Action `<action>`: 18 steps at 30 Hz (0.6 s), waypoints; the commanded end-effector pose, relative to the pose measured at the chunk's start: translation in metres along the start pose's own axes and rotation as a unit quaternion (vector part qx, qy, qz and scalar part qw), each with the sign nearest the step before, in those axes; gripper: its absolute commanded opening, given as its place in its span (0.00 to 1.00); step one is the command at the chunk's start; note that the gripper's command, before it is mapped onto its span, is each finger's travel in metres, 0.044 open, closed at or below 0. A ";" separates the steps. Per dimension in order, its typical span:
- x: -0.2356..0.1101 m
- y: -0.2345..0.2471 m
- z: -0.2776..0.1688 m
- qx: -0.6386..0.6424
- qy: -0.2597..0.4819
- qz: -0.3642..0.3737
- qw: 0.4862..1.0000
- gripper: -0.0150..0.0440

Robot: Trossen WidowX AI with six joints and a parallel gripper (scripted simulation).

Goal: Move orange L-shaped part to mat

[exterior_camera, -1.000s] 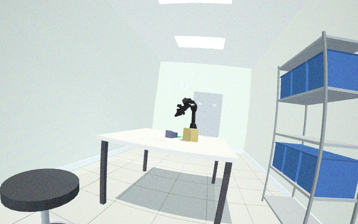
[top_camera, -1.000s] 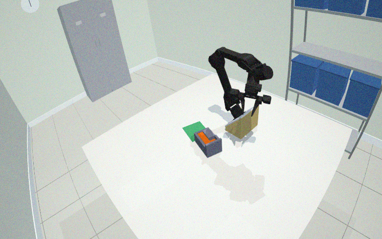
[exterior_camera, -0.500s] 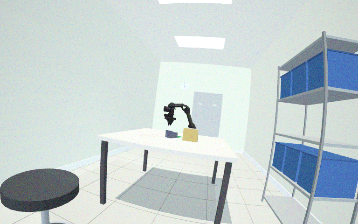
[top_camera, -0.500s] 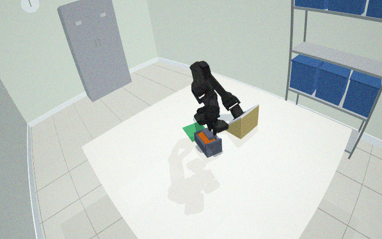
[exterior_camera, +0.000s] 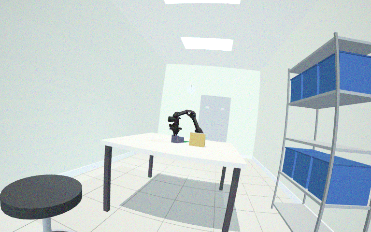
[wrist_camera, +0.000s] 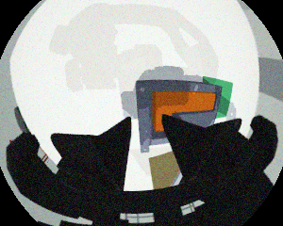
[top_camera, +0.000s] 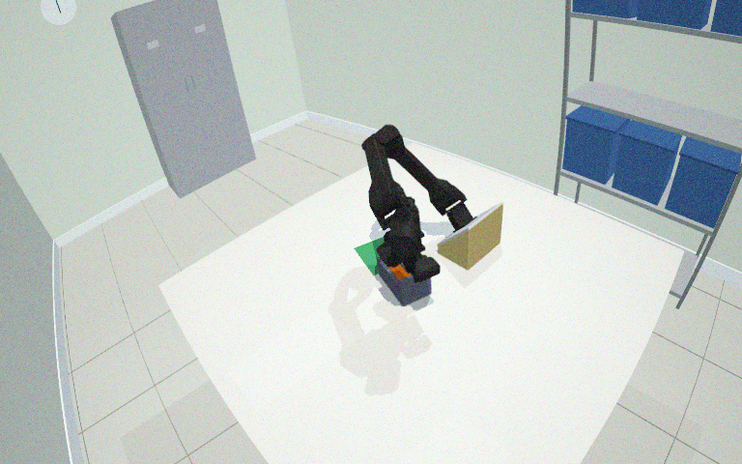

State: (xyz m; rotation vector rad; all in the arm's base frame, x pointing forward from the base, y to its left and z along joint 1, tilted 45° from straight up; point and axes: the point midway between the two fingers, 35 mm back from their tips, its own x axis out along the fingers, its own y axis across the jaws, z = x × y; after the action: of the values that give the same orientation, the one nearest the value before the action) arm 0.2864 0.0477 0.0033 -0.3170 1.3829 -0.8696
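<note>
The orange L-shaped part (top_camera: 401,272) (wrist_camera: 182,102) lies in its pocket in the grey tray (top_camera: 408,292) (exterior_camera: 177,139) (wrist_camera: 143,138) and looks flat. The green mat (top_camera: 368,252) (exterior_camera: 185,141) (wrist_camera: 221,96) lies right beside the tray on the table. My gripper (top_camera: 403,259) (exterior_camera: 175,133) (wrist_camera: 147,119) points straight down just above the tray. Its fingers stand partly apart with nothing between them. In the wrist view the fingertips frame one end of the orange part. In the top view the arm hides most of the part.
A tan cardboard box (top_camera: 472,241) (exterior_camera: 197,139) (wrist_camera: 164,169) stands on the table close to the tray, near the arm's base. A metal shelf with blue bins (top_camera: 651,155) (exterior_camera: 336,120) stands off the table. A stool (exterior_camera: 40,195) stands on the floor.
</note>
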 end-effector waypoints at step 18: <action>0.030 0.000 0.000 -0.003 -0.005 0.001 1.000 0.56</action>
State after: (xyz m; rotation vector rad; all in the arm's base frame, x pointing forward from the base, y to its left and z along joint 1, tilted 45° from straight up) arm 0.2871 0.0327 -0.0145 -0.3140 1.3712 -0.8597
